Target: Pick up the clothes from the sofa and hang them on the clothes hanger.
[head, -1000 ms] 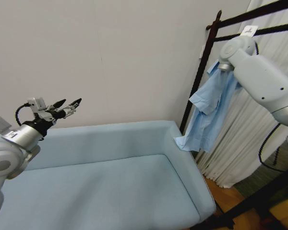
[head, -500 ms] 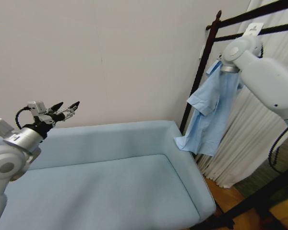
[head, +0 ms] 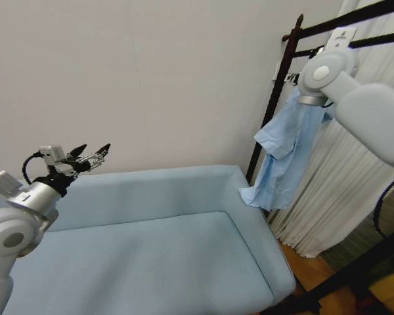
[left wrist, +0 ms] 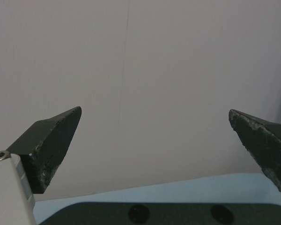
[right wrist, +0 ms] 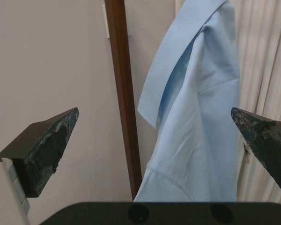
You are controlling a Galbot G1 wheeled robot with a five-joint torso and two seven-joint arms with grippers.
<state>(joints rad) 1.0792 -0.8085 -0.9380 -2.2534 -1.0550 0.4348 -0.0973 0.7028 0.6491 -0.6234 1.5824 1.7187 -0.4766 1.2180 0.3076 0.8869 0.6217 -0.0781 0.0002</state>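
The blue shirt (right wrist: pixel 196 117) hangs on the clothes rack (right wrist: pixel 124 93), draped just beside its dark end post. It lies ahead of the right gripper (right wrist: pixel 154 110), whose 2 jaws stand wide apart, gripping nothing. A pale curtain (head: pixel 341 190) hangs behind. The left gripper (head: pixel 92 152), jaws spread and empty, is raised above the sofa (head: pixel 151 262) at its back edge.

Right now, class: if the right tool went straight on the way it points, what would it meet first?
Most likely the blue shirt hanging beside the dark post; the open right tool faces both, though depth is unclear.
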